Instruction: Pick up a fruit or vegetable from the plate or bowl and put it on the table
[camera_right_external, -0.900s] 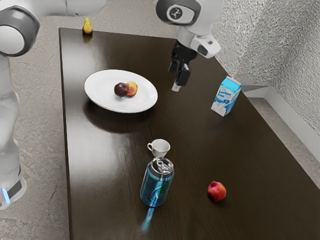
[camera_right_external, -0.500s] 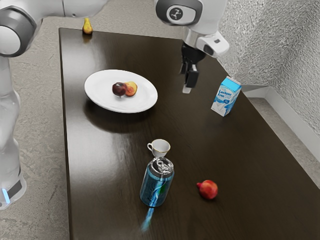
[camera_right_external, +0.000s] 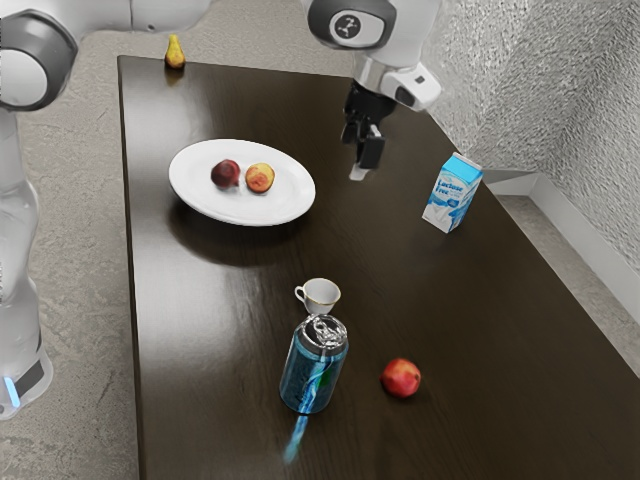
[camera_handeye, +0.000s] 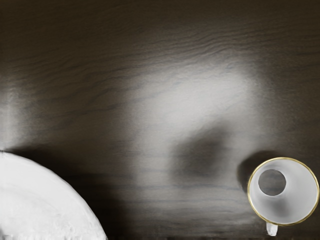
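Wrist view: plate (camera_handeye: 45, 200) cut off | exterior view: fingers (camera_right_external: 368, 156) overlapping, spread cannot tell

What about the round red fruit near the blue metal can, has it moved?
Yes, the red fruit moved toward the exterior view's left, closer to the blue can, which stayed put.

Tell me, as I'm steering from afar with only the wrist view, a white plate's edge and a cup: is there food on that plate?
Observer: Yes, a dark red fruit and a yellow-orange fruit lie on the plate.
Operator: Lovely! Does anything stand close to the cup?
Observer: A blue drink can does, with its tab end up.
Operator: And is any fruit near that can?
Observer: A bright red fruit rests on the table, toward the exterior view's right from the can.
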